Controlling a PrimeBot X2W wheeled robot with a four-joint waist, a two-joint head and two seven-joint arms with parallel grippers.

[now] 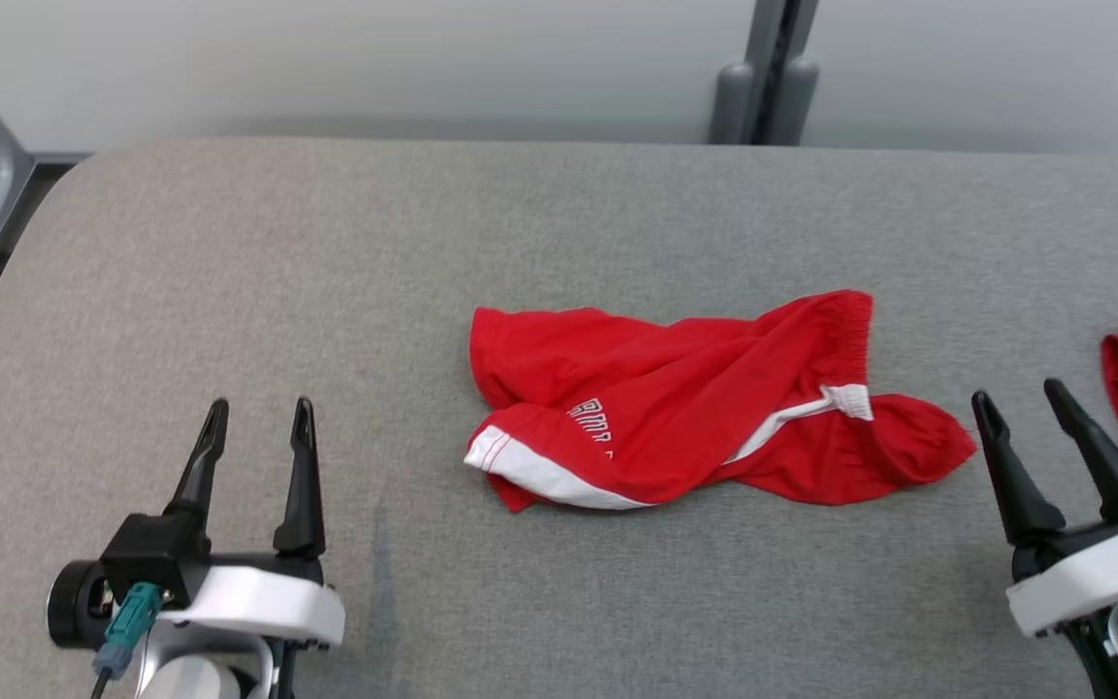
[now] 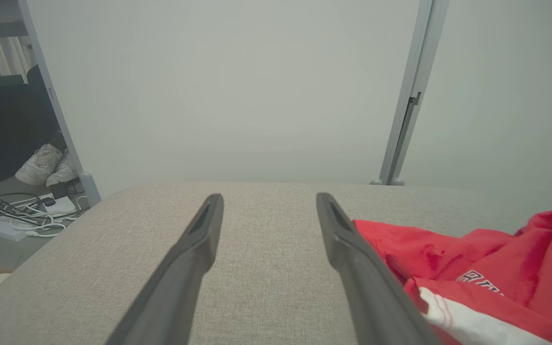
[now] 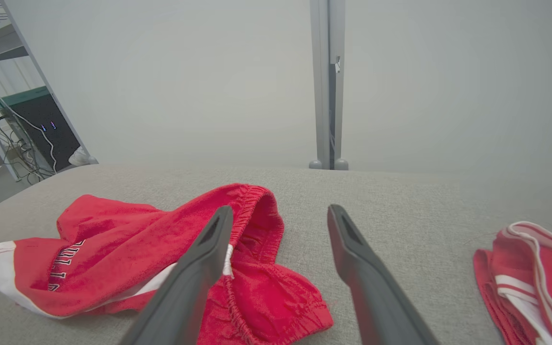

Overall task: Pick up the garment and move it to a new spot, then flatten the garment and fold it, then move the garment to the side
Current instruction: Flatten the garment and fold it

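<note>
Left end effector (image 2: 270, 196): fingers spread wide, nothing between them, held low over the grey fabric counter (image 2: 113, 249). Red garment (image 2: 496, 258), crumpled, with white band and lettering, lies at right, partly behind one finger. Pale wall and grey post (image 2: 408, 110) behind. Sneakers (image 2: 46, 165) and cables (image 2: 22, 215) on the floor, far left.

left gripper (image 1: 261, 402) spread, right gripper (image 1: 1017, 390) spread
</note>
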